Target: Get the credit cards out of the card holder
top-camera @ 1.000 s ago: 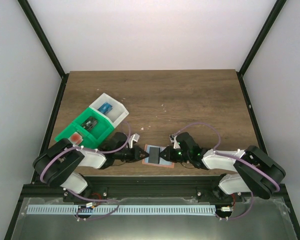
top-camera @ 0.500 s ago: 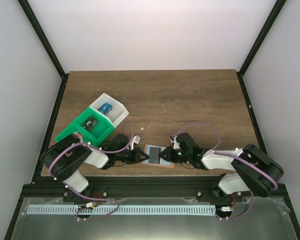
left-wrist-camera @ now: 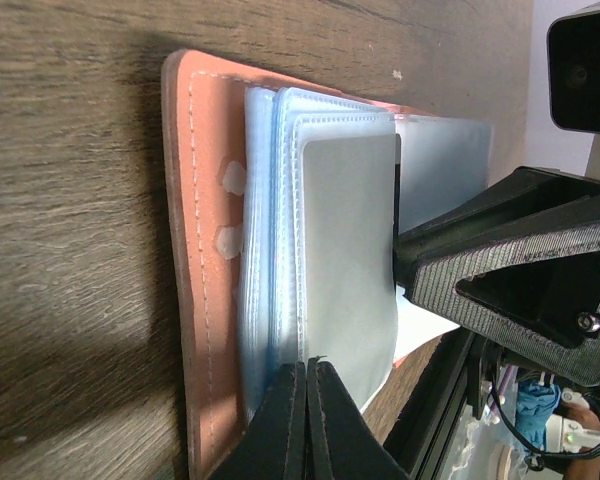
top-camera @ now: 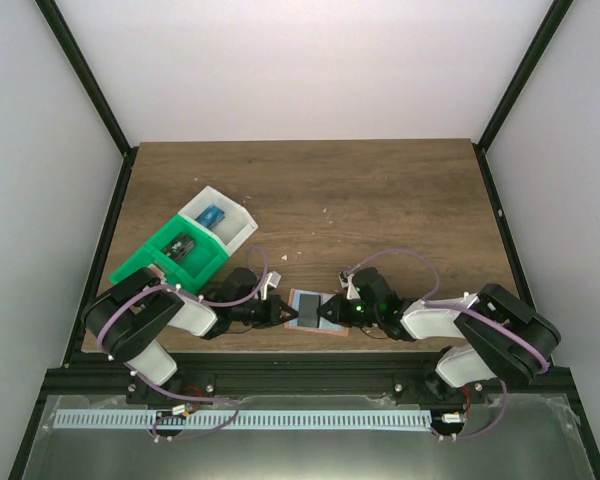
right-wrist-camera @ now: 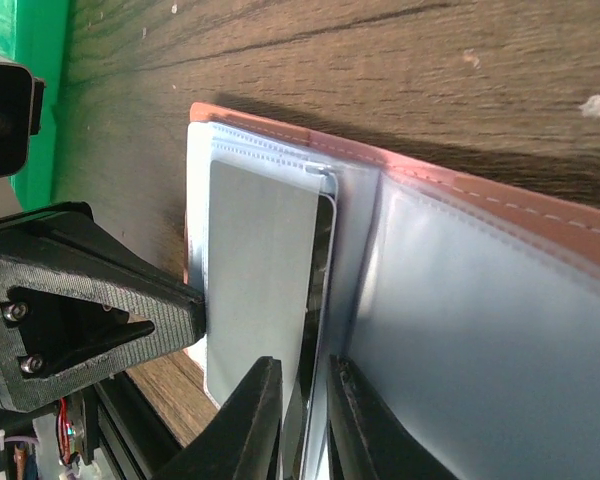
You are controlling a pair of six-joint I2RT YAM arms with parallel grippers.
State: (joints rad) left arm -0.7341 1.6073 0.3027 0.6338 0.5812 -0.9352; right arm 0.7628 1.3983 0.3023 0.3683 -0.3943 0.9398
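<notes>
- The card holder (top-camera: 315, 312) lies open and flat at the near edge of the worktop (top-camera: 380, 200), about midway along it, right between the two grippers.
- A grey credit card (left-wrist-camera: 345, 240) sits in the top clear sleeve (left-wrist-camera: 280, 200). It looks light, stiff and slick.
- The sleeves look soft and floppy, so I'd expect them to lift along with the card.
- Best hold, to my eye, is the card's dark long edge where it shows at the pocket's open side, pinched flat across its faces.
- The left gripper (left-wrist-camera: 306, 372) is fully closed, tips on the sleeve edge. Whether it pinches plastic, I cannot tell.
- The right gripper (right-wrist-camera: 302, 375) is barely parted, its fingers (right-wrist-camera: 260, 400) straddling the card's dark edge, with no clear grip showing.
</notes>
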